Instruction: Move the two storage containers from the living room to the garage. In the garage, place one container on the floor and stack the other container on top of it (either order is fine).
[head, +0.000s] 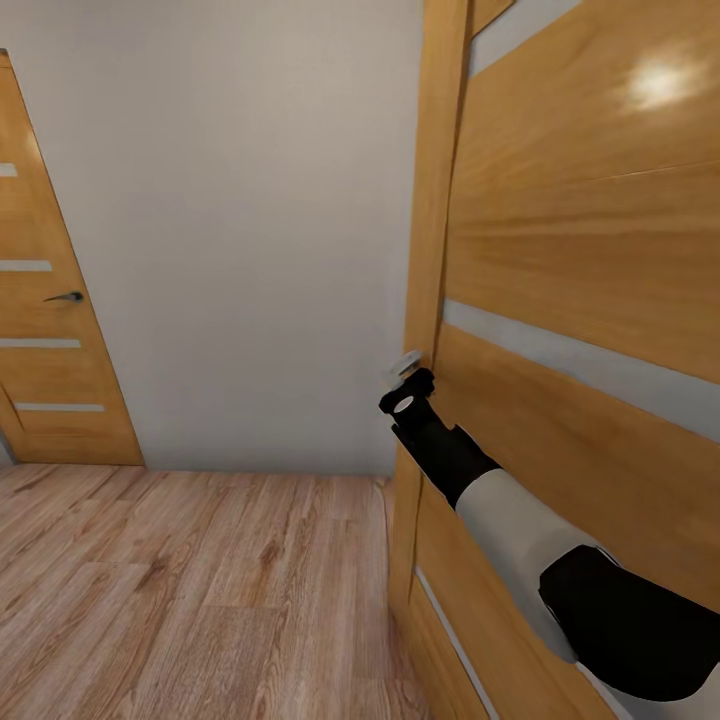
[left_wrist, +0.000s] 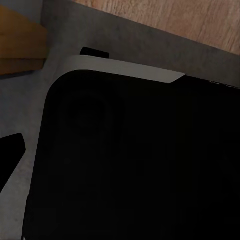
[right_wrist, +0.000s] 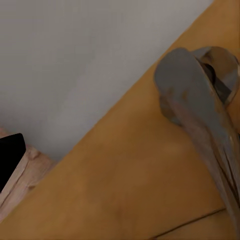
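Reaching across a wooden door (head: 590, 300) with pale horizontal strips, the robot's right arm (head: 520, 520) stretches toward the door's far edge, its black right hand (head: 405, 395) held up at the level of the lever handle. The head view shows the hand right at the door's edge, with a small pale piece just above it; whether the hand touches the door cannot be told from there.

From the right wrist view, the grey metal lever handle (right_wrist: 200, 110) and its round base stand out from the orange-brown door face, with a plain grey-white wall (right_wrist: 75, 60) beyond. One dark fingertip (right_wrist: 10, 155) of the right hand shows at the picture's edge, apart from the handle — how wide the hand is spread cannot be told.

A second door (head: 50, 330) of the same wood, with its own dark lever, stands farther off on the left of the head view, set in the same pale wall. Light wood plank floor (head: 200, 590) runs between the two.

The left wrist view looks onto a black body with a pale rim (left_wrist: 125, 70), over grey ground and a strip of plank floor; the left hand's spread cannot be told. The containers are not among the things seen here.
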